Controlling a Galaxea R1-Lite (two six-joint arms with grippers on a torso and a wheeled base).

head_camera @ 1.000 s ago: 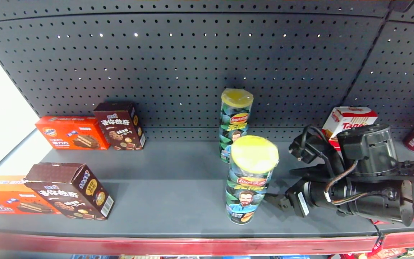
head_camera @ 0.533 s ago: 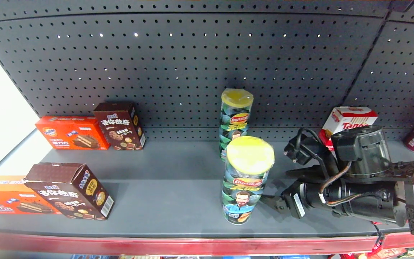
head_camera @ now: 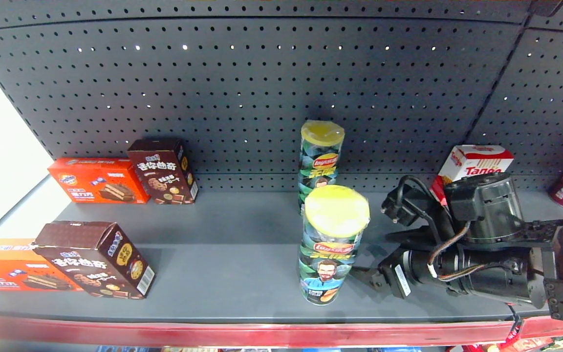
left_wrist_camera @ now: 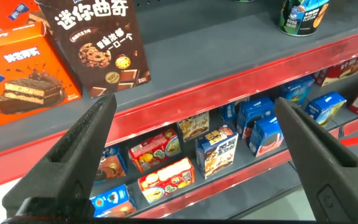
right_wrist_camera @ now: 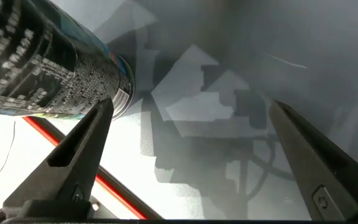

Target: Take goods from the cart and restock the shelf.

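Note:
Two tall chip cans with yellow lids stand upright on the dark shelf (head_camera: 223,254), one behind the other. The front can (head_camera: 333,244) is near the shelf's front edge and the rear can (head_camera: 321,151) is against the pegboard. My right gripper (head_camera: 377,254) lies low over the shelf just right of the front can, open. In the right wrist view one finger (right_wrist_camera: 86,149) sits beside the can's base (right_wrist_camera: 48,68); I cannot tell whether they touch. My left gripper (left_wrist_camera: 194,102) hangs open and empty in front of the shelf's red edge.
On the shelf's left are a brown cookie box (head_camera: 96,259), an orange cake box (head_camera: 8,264), and behind them another orange box (head_camera: 98,180) and brown box (head_camera: 164,171). A white and red box (head_camera: 474,164) stands behind my right arm. Small boxes (left_wrist_camera: 216,149) fill the lower shelf.
The front can has slid a little to the left along the shelf, and my right gripper and arm have moved left with it. The left side's boxes have not moved.

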